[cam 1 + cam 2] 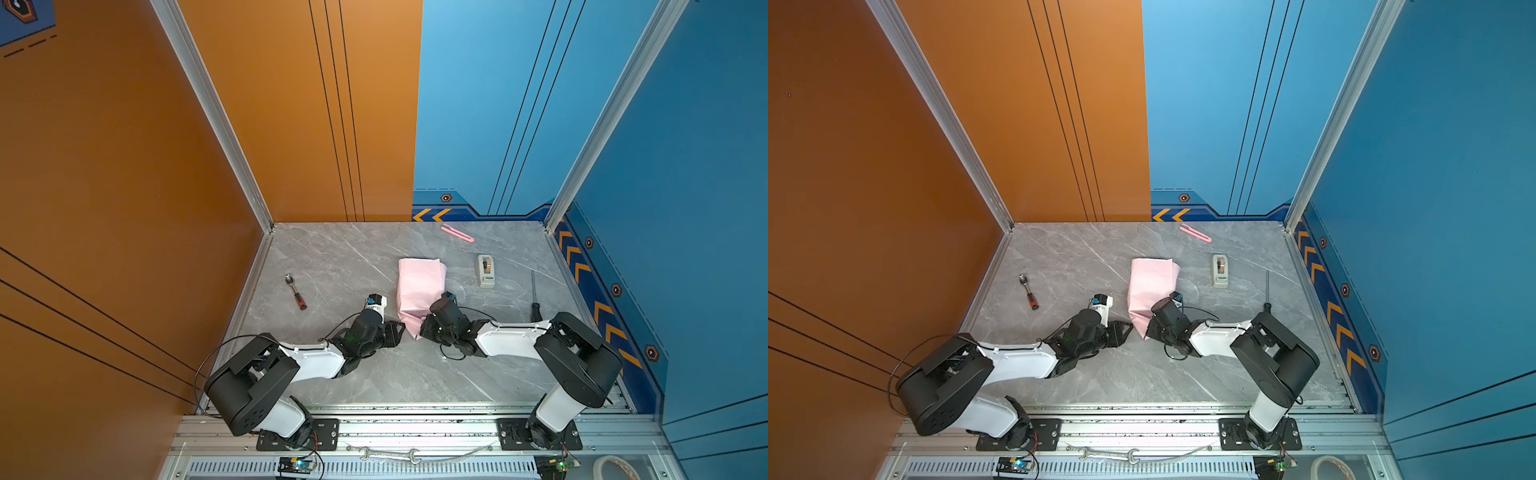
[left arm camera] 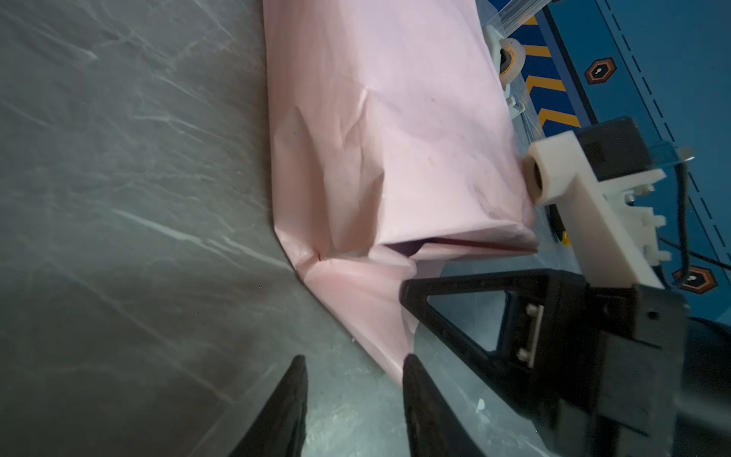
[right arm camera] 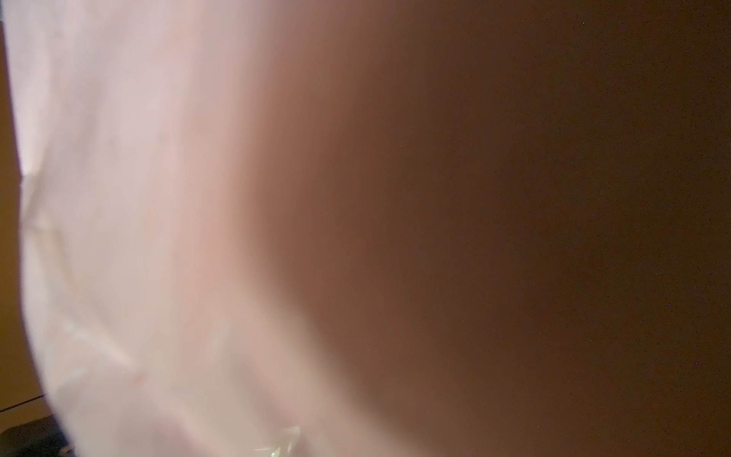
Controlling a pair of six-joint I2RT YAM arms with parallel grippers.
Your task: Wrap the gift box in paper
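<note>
Paper (image 1: 419, 286), pink side out, lies folded into a long bundle mid-table (image 1: 332, 257) in both top views. Its long axis runs from upper to lower frame with a slight lean, the loose end pointing down toward the arms. I can't see the box anywhere; I take it to be inside the bundle. The left gripper (image 1: 400, 332) sits just beside the bundle's lower left corner. The right gripper (image 1: 423, 329) is against its lower right. The tape dispenser (image 1: 485, 271) and cutter (image 1: 457, 232) lie well apart, toward the upper right.

From the left wrist, the left gripper (image 2: 354, 364) at bottom centre has its fingers moderately parted with nothing between them. The paper's (image 2: 387, 118) flap tapers down to a point just above and right of it. The right gripper (image 2: 411, 287) comes in from the right, closed, its tip on the flap below the bundle's open mouth. Whether it pinches paper I can't tell.

From the right wrist, blurred paper (image 3: 118, 198) fills the left of the frame and the rest is dark. No fingers show.

To my eye the next move turns on that flap: it lies straight ahead of the left gripper, and the right arm is nearer, already on it.

I can read no writing. A label on the left wrist is too small, and the walls carry only chevrons and hexagon badges.
</note>
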